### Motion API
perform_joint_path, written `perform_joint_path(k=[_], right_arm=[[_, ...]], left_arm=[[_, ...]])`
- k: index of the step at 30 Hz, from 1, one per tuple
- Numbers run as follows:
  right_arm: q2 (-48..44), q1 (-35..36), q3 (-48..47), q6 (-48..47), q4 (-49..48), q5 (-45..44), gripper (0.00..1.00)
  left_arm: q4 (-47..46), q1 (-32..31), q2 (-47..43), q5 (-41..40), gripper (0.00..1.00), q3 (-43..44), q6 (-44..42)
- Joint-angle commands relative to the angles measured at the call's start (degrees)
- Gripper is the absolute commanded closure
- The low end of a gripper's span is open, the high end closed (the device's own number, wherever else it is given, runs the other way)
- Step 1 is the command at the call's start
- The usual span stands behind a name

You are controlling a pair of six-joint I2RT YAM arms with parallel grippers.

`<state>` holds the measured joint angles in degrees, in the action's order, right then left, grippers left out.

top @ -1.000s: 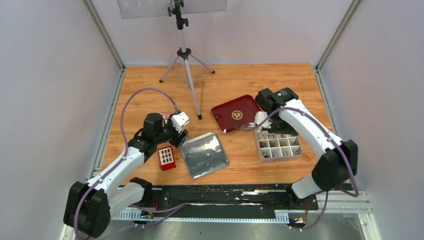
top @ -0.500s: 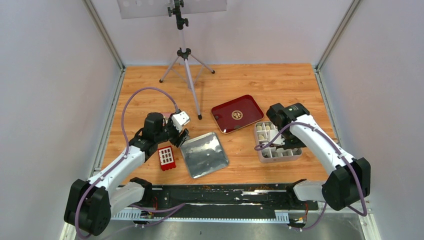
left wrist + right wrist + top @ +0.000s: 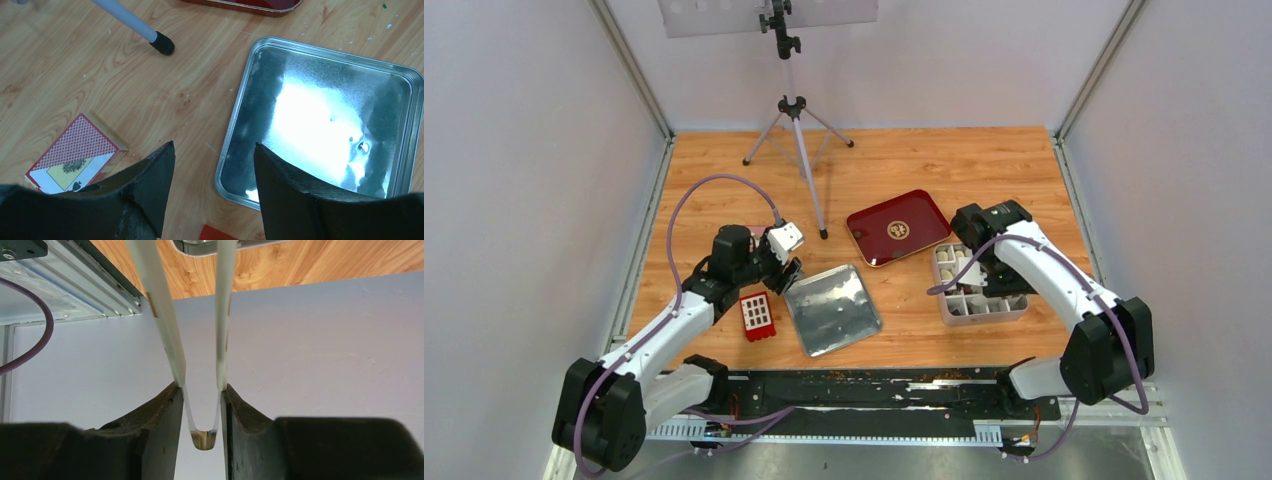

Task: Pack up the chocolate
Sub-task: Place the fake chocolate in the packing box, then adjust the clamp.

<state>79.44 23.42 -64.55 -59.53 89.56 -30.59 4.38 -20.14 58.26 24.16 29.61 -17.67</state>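
Observation:
The chocolate (image 3: 948,262) is small cream and dark pieces lying in the cells of a white divided box (image 3: 1022,303) at the right. My right gripper (image 3: 984,282) hangs over that box and hides part of it. In the right wrist view the right gripper (image 3: 200,387) is shut on a pair of white-armed tongs (image 3: 167,315), its fingers pressing both arms just above the metal bend. I cannot see the tongs' tips. My left gripper (image 3: 784,270) is open and holds nothing; in its wrist view the left gripper (image 3: 214,145) hovers over bare wood by the silver tray.
A silver tray (image 3: 832,309) with a few crumbs (image 3: 362,146) lies mid-table. A dark red tray (image 3: 898,227) sits behind it. A red block with white squares (image 3: 757,314) and a playing-card box (image 3: 70,160) lie near the left gripper. A tripod (image 3: 796,130) stands at the back.
My right arm swung from beside the dark red tray toward the near side and now hangs over the divided box, tongs still held. The left arm has stayed put.

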Motion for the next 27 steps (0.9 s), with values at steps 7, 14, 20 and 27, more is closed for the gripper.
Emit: perform_joint_path(k=[7,14,20,27], right_arm=[[1.93,0.05,-10.24,-1.78,2.62,4.39,0.73],[19.49,0.05,-34.39,7.27,2.56,18.96,0.74],[36.58,0.13,-55.78,18.07,2.56,34.81,0.74],[42.93,3.66,-63.90,24.90,2.55,45.40,0.74]], left_arm=[[1.23,-1.63,-0.07,4.35,0.35,4.70,-6.16],[-3.73,-14.52,-1.26,0.24,0.34,8.74,-31.93],[-16.25,-16.83,8.62,3.17,0.32,12.55,-43.13],[-23.89,-19.02,18.73,10.27,0.32,15.72,-60.91]])
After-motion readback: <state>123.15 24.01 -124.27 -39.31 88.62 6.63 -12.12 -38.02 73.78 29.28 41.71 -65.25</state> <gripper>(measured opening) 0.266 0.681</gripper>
